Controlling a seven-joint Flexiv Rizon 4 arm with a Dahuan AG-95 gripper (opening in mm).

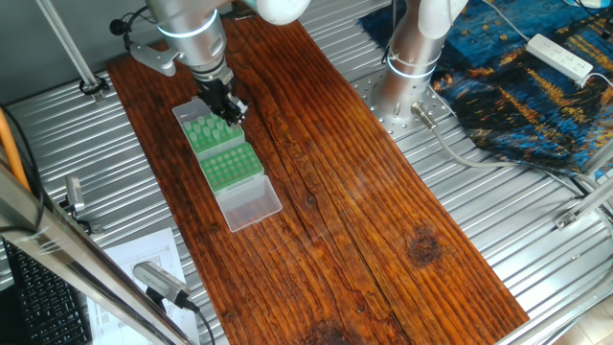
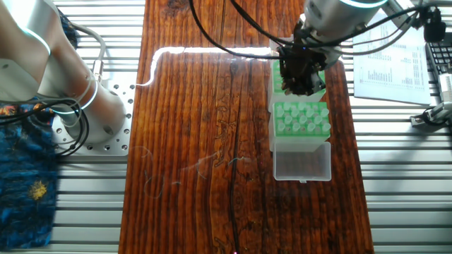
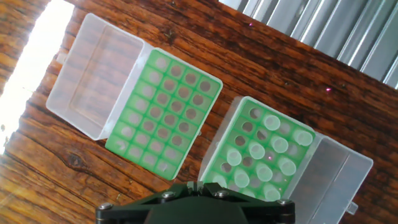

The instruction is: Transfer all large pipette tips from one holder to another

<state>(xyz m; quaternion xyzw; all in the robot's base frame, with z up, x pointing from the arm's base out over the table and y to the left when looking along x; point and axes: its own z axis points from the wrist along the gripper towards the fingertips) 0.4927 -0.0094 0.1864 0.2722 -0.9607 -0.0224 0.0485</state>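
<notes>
Green round-holed plastic rack (image 3: 163, 112) at 10 o'clock empty; translucent whitish conical tips (image 3: 264, 152) untransferred; tool (image 1: 228, 107) opening unclear.

Two racks side by side on wooden table (image 3: 261, 56), hand view.
Empty-holed rack (image 3: 165, 112) at 9 o'clock, its open lid (image 3: 93, 74) at 10. Rack holding large pipette tips (image 3: 264, 152) at 4 o'clock; gripper (image 1: 227, 105) over it.
</notes>
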